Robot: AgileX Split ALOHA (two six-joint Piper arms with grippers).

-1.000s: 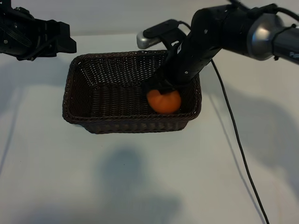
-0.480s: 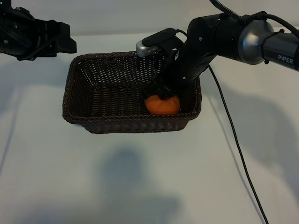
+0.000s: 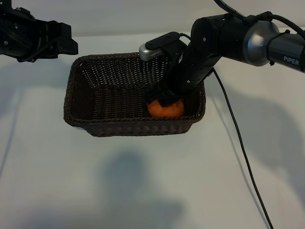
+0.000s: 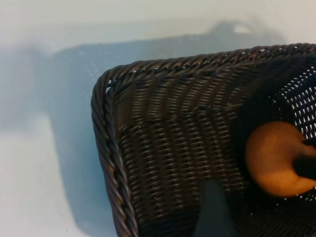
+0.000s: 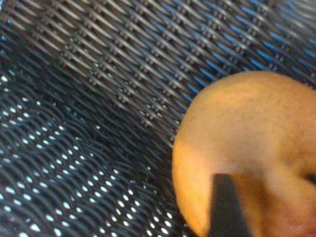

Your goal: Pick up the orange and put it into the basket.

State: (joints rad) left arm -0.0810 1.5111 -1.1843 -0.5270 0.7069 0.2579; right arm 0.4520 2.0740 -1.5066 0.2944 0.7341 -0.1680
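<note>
In the exterior view the right gripper [image 3: 166, 98] reaches down into the basket [image 3: 76, 102], and the orange [image 3: 166, 109] sits directly beneath its fingertips, on the basket floor in the corner nearest the camera on that arm's side. The fingers hug the top of the fruit; from this angle I cannot tell whether they are clamped on it or parted. The left gripper [image 3: 66, 44] hangs parked well away, beyond the basket's far corner on the opposite side, with its jaws in sight here.

In the left wrist view the basket's braided corner lies below and ahead of that gripper, one dark fingertip [image 4: 211, 210] pokes in over the weave, and the orange [image 4: 276, 159] lies farther off across the floor with a dark tip of the other arm's gripper against it. The left jaws stand apart and hold nothing.

In the right wrist view the orange [image 5: 247, 153] fills the space right at the fingertips, one dark finger [image 5: 227, 207] laid over its skin, with the wicker wall just behind it.

Judging from this, the placing looks all but done. The risk is in the withdrawal: a finger touching the skin could drag or roll the fruit, or a tip could catch the close wall or rim and jolt the basket.
</note>
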